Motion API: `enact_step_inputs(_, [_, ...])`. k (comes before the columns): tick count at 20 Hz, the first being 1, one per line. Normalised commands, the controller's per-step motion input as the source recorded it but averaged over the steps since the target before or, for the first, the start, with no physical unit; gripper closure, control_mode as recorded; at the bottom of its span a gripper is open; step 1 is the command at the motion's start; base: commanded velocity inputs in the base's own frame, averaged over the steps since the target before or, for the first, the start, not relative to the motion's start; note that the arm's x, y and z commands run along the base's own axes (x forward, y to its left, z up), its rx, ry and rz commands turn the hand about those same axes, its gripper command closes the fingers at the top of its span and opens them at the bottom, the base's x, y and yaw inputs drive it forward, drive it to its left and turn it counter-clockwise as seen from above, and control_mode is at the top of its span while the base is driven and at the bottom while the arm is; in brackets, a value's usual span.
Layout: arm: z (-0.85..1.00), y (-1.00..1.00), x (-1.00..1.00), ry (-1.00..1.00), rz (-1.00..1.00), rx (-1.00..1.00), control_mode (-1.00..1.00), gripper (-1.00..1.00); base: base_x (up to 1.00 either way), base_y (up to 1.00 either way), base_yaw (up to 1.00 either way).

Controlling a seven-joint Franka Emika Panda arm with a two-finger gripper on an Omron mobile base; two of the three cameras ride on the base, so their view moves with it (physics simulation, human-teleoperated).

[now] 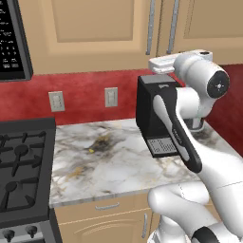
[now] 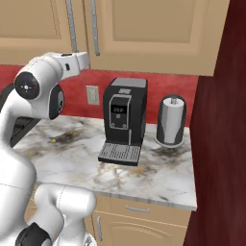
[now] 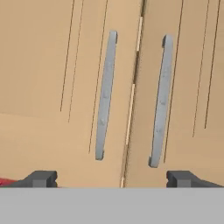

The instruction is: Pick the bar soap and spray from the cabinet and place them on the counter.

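Hand view alone shows gripper (image 3: 112,178) spread before cabinet (image 3: 52,87) handles (image 3: 105,94).

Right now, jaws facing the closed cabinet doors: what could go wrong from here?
1. The two bar handles sit close either side of the door seam. The open jaws are centred near the seam, so they could close between the handles or clip the wrong one.
2. Both cabinet doors are shut; soap and spray are unseen, so their positions are unknown.
3. The coffee machine stands under the cabinet; the arm's elbow could bump it when pulling a door.
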Motion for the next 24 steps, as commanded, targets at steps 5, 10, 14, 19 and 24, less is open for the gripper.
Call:
enact_step_inputs(5, [0.19, 0.04, 0.05, -0.20, 0.02, 0.08, -1.00, -1.00, 0.00, 0.00, 0.00])
enact_step_inputs(10, [0.07, 0.01, -0.02, -0.17, 0.07, 0.07, -1.00, -1.00, 0.00, 0.00, 0.00])
enact_step_inputs(14, [0.00, 0.00, 0.00, -0.07, 0.00, 0.00, -1.00, -1.00, 0.00, 0.00, 0.00])
enact_step_inputs(19, [0.11, 0.00, 0.31, -0.01, 0.00, 0.00, -1.00, -1.00, 0.00, 0.00, 0.00])
enact_step_inputs(24, [0.20, 0.01, 0.46, -0.01, 0.00, 0.00, -1.00, -1.00, 0.00, 0.00, 0.00])
